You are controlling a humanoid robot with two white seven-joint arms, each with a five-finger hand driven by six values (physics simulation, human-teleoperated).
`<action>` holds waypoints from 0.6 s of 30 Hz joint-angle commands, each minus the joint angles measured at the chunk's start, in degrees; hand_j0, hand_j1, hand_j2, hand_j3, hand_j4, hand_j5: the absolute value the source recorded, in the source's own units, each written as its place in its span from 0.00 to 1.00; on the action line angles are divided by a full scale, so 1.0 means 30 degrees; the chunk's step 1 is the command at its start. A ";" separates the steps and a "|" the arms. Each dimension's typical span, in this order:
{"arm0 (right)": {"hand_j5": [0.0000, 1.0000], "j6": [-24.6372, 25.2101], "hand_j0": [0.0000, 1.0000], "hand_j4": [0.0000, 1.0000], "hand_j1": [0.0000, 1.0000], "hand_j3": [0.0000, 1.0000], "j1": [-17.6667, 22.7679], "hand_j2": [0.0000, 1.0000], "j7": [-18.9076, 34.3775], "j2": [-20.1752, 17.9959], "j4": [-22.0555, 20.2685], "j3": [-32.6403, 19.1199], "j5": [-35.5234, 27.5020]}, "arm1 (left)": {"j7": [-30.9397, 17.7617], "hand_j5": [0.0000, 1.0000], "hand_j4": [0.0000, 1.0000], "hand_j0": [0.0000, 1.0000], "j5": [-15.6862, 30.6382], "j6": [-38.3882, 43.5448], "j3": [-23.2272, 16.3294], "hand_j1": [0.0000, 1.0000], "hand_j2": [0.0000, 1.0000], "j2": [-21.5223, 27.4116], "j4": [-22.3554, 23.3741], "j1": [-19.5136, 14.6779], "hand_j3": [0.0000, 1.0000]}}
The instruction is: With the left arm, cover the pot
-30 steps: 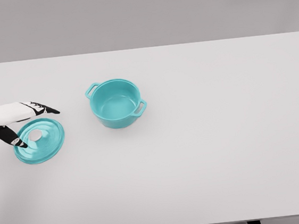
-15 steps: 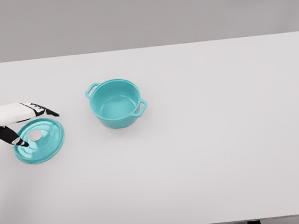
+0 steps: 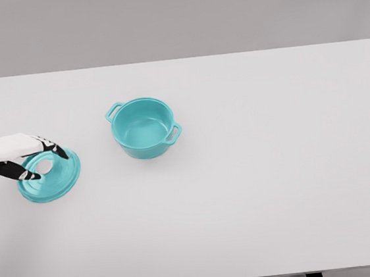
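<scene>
**A:** What does your head camera show?

**B:** A white table seen from above against a grey wall. My left hand comes in from the left edge, white with black fingertips, and sits over the far-left part of the teal lid.

**A:** Is that hand gripping anything?

**B:** The fingers and the thumb are drawn in on either side of the pale knob at the lid's centre. One dark tip lies above the knob and one below and to its left. Whether they actually press on the knob, I cannot tell from this angle; they look close to it, not spread wide.

**A:** And the lid itself?

**B:** It lies flat on the table, ringed top facing up, at the left side.

**A:** Where is the pot?

**B:** The teal pot stands upright to the right of the lid and a little farther back, well apart from it. It is uncovered, and I can see down into its bare interior. It has two loop handles, one at the upper left of the rim and one at the lower right.

**A:** Your other arm?

**B:** Not visible in this view.
</scene>
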 commanded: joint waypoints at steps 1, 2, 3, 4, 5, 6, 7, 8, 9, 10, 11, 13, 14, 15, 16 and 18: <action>1.00 -0.0006 1.00 1.00 1.00 1.00 0.0000 1.00 0.0012 -0.0002 -0.0002 -0.0003 0.0010 | 0.0007 0.60 0.60 0.60 0.0132 0.0045 0.0012 0.60 0.60 0.0027 0.0080 0.0000 0.60; 1.00 -0.0006 1.00 1.00 1.00 1.00 0.0000 1.00 0.0012 -0.0002 -0.0002 -0.0003 0.0010 | 0.0007 0.59 0.59 0.59 0.0132 0.0045 -0.0017 0.59 0.59 -0.0002 0.0109 0.0000 0.59; 1.00 -0.0006 1.00 1.00 1.00 1.00 0.0000 1.00 0.0012 -0.0002 -0.0002 -0.0003 0.0010 | 0.0007 0.58 0.58 0.58 0.0132 0.0045 -0.0251 0.58 0.58 -0.0002 0.0168 0.0000 0.58; 1.00 -0.0006 1.00 1.00 1.00 1.00 0.0000 1.00 0.0012 -0.0002 -0.0002 -0.0003 0.0010 | 0.0007 0.56 0.56 0.56 0.0132 0.0045 -0.0339 0.56 0.56 -0.0002 0.0168 0.0000 0.56; 1.00 -0.0006 1.00 1.00 1.00 1.00 0.0000 1.00 0.0012 -0.0002 -0.0002 -0.0003 0.0010 | 0.0007 0.55 0.55 0.55 0.0132 0.0045 -0.0369 0.55 0.55 -0.0032 0.0227 -0.0029 0.55; 1.00 -0.0006 1.00 1.00 1.00 1.00 0.0000 1.00 0.0012 -0.0002 -0.0002 -0.0003 0.0010 | 0.0007 0.54 0.54 0.54 0.0132 0.0045 -0.0369 0.54 0.54 -0.0032 0.0227 0.0000 0.54; 1.00 -0.0006 1.00 1.00 1.00 1.00 0.0000 1.00 0.0012 -0.0002 -0.0002 -0.0003 0.0010 | 0.0007 0.54 0.54 0.54 0.0132 0.0045 -0.0369 0.54 0.54 -0.0003 0.0227 0.0000 0.54; 1.00 -0.0006 1.00 1.00 1.00 1.00 0.0000 1.00 0.0011 -0.0002 -0.0002 -0.0003 0.0010 | 0.0007 0.54 0.54 0.54 0.0190 0.0045 -0.0369 0.54 0.54 -0.0002 0.0197 0.0000 0.54; 1.00 -0.0035 1.00 1.00 1.00 1.00 0.0000 1.00 0.0012 -0.0002 -0.0002 -0.0003 0.0010 | 0.0007 0.54 0.54 0.54 0.0249 0.0045 -0.0369 0.54 0.54 -0.0002 0.0139 0.0000 0.54; 1.00 -0.0006 1.00 1.00 1.00 1.00 0.0000 1.00 0.0012 -0.0002 -0.0002 -0.0003 0.0010 | 0.0007 0.54 0.54 0.54 0.0249 0.0045 -0.0340 0.54 0.54 0.0027 -0.0007 -0.0029 0.54; 1.00 -0.0006 1.00 1.00 1.00 1.00 0.0000 1.00 0.0012 -0.0002 -0.0002 -0.0003 0.0010 | 0.0007 0.54 0.54 0.54 0.0249 0.0045 -0.0340 0.54 0.54 -0.0002 -0.0124 -0.0117 0.54; 1.00 -0.0006 1.00 1.00 1.00 1.00 0.0000 1.00 0.0012 -0.0002 -0.0002 -0.0003 0.0010 | 0.0007 0.54 0.54 0.54 0.0249 0.0045 -0.0310 0.54 0.54 0.0027 -0.0856 -0.0205 0.54; 1.00 -0.0006 1.00 1.00 1.00 1.00 0.0000 1.00 0.0012 -0.0002 -0.0002 -0.0003 0.0010 | 0.0007 0.54 0.54 0.54 0.0278 0.0045 -0.0223 0.54 0.54 0.0115 -0.1237 -0.0205 0.54; 1.00 -0.0006 1.00 1.00 1.00 1.00 0.0000 1.00 0.0012 -0.0002 -0.0002 -0.0003 0.0010 | 0.0007 0.54 0.54 0.54 0.0307 0.0045 -0.0193 0.54 0.54 0.0173 -0.1530 -0.0468 0.54; 1.00 -0.0006 1.00 1.00 1.00 1.00 0.0000 1.00 0.0012 -0.0002 -0.0002 -0.0003 0.0010 | 0.0007 0.54 0.54 0.54 0.0337 0.0045 -0.0222 0.54 0.54 0.0203 -0.1706 -0.0644 0.54; 1.00 -0.0006 1.00 1.00 1.00 1.00 0.0000 1.00 0.0012 -0.0002 -0.0002 -0.0003 0.0010 | 0.0007 0.54 0.54 0.54 0.0366 0.0045 -0.0251 0.54 0.54 0.0378 -0.1941 -0.0995 0.54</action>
